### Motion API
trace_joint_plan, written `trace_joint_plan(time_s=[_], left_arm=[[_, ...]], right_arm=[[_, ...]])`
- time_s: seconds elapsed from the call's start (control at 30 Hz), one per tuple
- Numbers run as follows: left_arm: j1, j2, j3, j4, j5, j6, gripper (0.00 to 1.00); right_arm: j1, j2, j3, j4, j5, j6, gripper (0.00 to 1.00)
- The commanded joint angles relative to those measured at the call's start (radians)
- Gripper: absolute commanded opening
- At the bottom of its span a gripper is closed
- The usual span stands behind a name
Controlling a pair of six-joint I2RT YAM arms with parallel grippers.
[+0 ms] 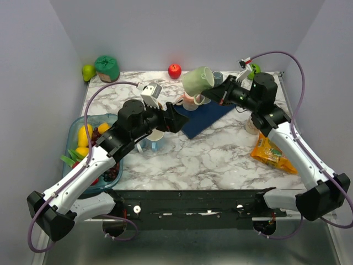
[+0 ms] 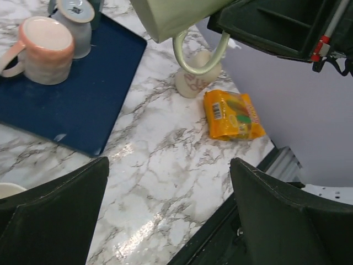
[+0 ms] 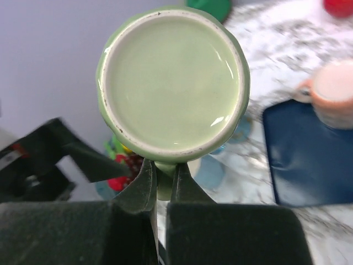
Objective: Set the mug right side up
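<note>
My right gripper (image 1: 212, 87) is shut on the handle of a pale green mug (image 1: 197, 80) and holds it in the air over the far end of the blue mat (image 1: 205, 116). In the right wrist view the mug's flat base (image 3: 172, 83) faces the camera, with the handle pinched between the fingers (image 3: 144, 182). The left wrist view shows the mug's side and handle (image 2: 190, 52) at the top. My left gripper (image 1: 175, 118) is open and empty, hovering above the marble near the mat's left edge.
A pink mug (image 1: 187, 100) and a grey-blue mug (image 2: 74, 22) sit upside down on the mat. An orange snack bag (image 1: 271, 153) and a cream cup (image 2: 197, 74) lie at the right. A fruit bin (image 1: 83, 146) is at the left, a red apple (image 1: 174, 70) and green items at the back.
</note>
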Motion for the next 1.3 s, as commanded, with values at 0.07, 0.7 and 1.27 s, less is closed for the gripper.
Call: trace_joint_plan(time_s=[0.07, 0.7, 1.27], left_arm=[[0.002, 0.039, 0.075, 0.210, 0.153, -0.102, 0.99], [0.002, 0.055, 0.170, 0.509, 0.265, -0.298, 0.77], [0.002, 0.125, 0.219, 0.592, 0.319, -0.341, 0.37]], right_arm=[[0.081, -0.086, 0.046, 0.275, -0.125, 0.126, 0.01], [0.143, -0.112, 0.083, 0.553, -0.232, 0.367, 0.01], [0.141, -0.089, 0.093, 0.584, -0.269, 0.390, 0.01]])
